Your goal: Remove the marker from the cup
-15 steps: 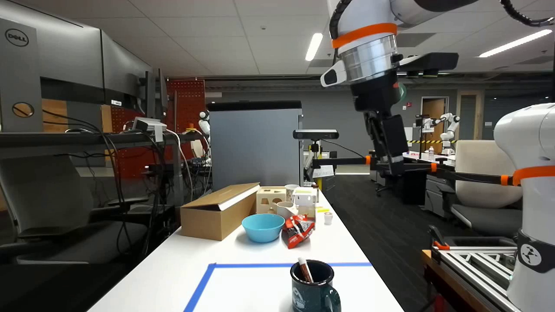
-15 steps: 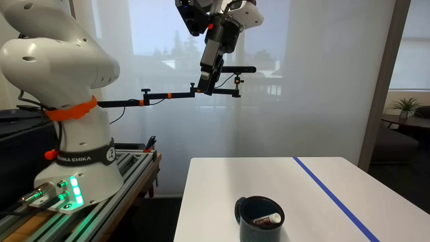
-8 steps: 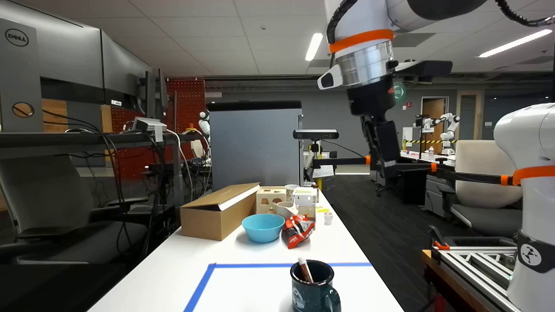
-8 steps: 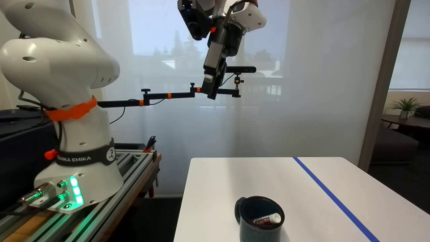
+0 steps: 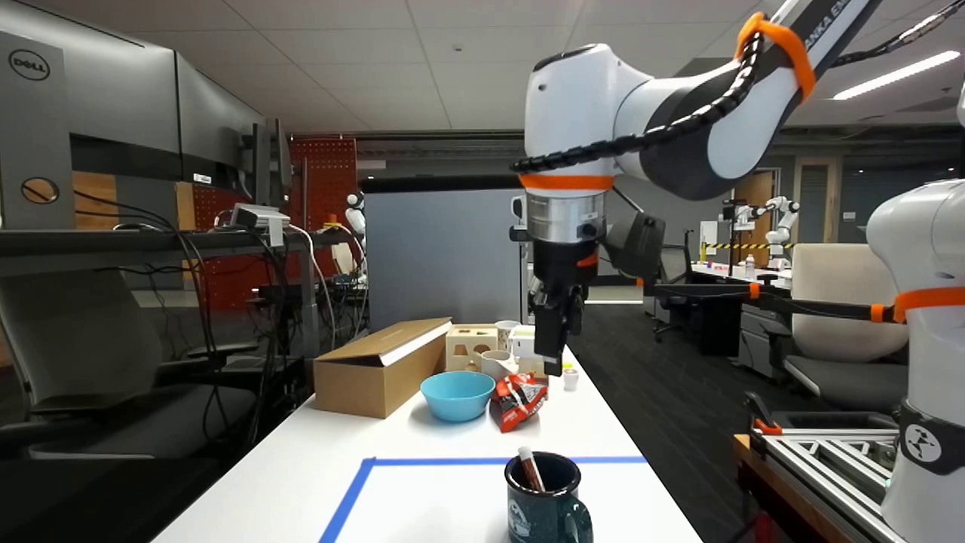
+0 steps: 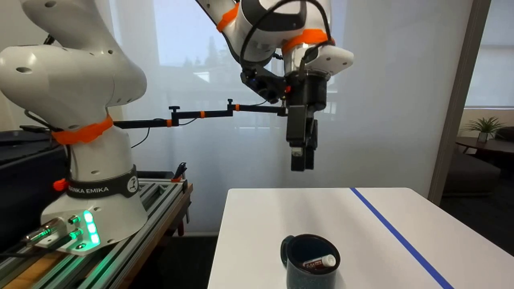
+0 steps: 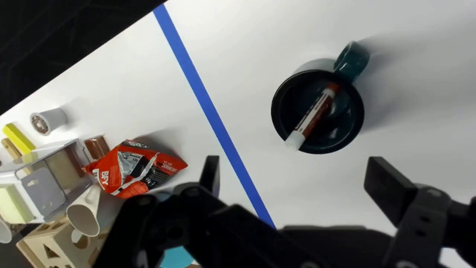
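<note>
Turn the empty, spread claw (image 7: 295,176) square to the marker (image 7: 313,116), then grip its white end (image 7: 295,140), clearing the mug (image 5: 544,514).

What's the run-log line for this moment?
marker: in cup, leaning, white end up | cup: upright on table | gripper: open, nothing held, above table | status: marker not yet removed
</note>
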